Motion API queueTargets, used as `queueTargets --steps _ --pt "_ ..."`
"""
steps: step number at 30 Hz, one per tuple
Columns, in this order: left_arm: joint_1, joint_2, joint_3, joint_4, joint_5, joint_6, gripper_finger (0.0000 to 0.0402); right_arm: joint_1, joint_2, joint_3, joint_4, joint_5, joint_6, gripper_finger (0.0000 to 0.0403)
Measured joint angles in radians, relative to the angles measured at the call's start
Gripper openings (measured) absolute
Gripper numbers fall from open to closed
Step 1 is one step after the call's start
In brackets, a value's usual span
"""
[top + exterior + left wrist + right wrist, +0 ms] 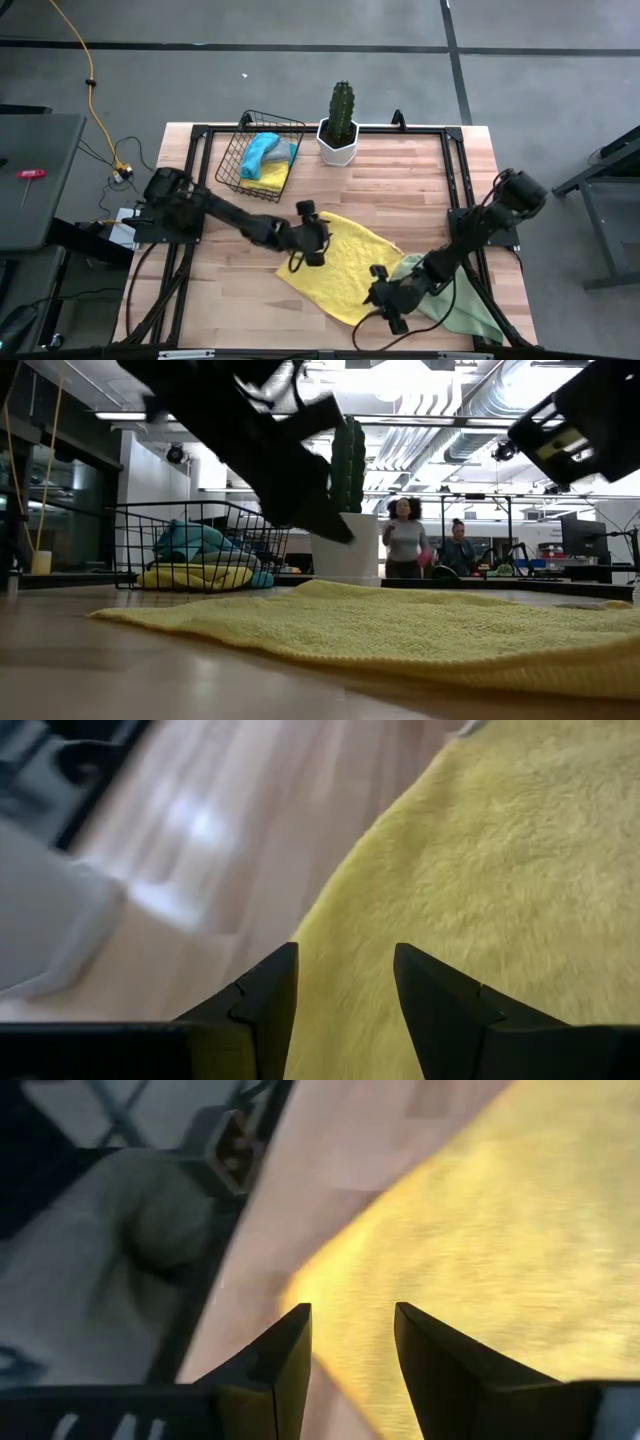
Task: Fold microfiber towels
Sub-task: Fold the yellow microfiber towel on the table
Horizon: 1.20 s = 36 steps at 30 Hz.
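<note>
A bright yellow microfiber towel (pixel 335 265) lies spread flat on the wooden table, near its middle. My left gripper (pixel 312 245) hangs open just above the towel's left edge (pixel 330 910), with nothing between its fingers. My right gripper (pixel 385 300) is open too, raised over the towel's near right corner (pixel 320 1295). In the low view the left gripper (pixel 330 525) stays clear above the cloth (pixel 400 625). A pale green towel (pixel 455 305) lies crumpled at the near right, partly under my right arm.
At the back left a wire basket (pixel 228 165) holds turquoise, grey and yellow towels (pixel 265 155). Beside it stands a cactus in a white pot (pixel 340 130). Black frame rails (pixel 452 170) run along the table's sides. Two people (pixel 405 540) stand in the room beyond.
</note>
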State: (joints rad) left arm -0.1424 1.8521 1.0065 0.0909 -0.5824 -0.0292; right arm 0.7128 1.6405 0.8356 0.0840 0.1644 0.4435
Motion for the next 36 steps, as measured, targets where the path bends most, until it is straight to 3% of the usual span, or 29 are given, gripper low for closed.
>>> queueTargets --steps 8,15,20,23,27,31,36 --pt "0.106 0.147 -0.001 0.120 0.173 0.015 0.0134 0.001 0.015 0.000 -0.105 0.167 0.050 0.0138" --pt "0.122 0.171 0.000 0.132 0.189 0.006 0.0024 -0.001 0.080 0.000 -0.048 0.152 0.053 0.0137" --pt "0.123 0.172 0.000 0.155 0.148 0.007 0.0011 0.001 0.126 0.000 0.079 0.081 0.031 0.0116" --pt "0.123 0.172 0.000 0.149 0.115 0.006 0.0002 0.001 0.154 0.001 0.111 0.062 0.024 0.0074" --pt "0.123 0.172 0.000 0.129 0.082 -0.010 0.0001 -0.001 0.169 0.001 0.003 0.060 0.081 0.0009" --pt "0.123 0.172 0.000 0.073 0.047 -0.039 0.0000 -0.006 0.166 0.004 -0.112 0.142 0.149 0.0021" --pt "0.122 0.172 0.001 -0.015 -0.056 -0.122 0.0000 -0.019 0.161 0.007 -0.214 0.198 0.155 0.0003"
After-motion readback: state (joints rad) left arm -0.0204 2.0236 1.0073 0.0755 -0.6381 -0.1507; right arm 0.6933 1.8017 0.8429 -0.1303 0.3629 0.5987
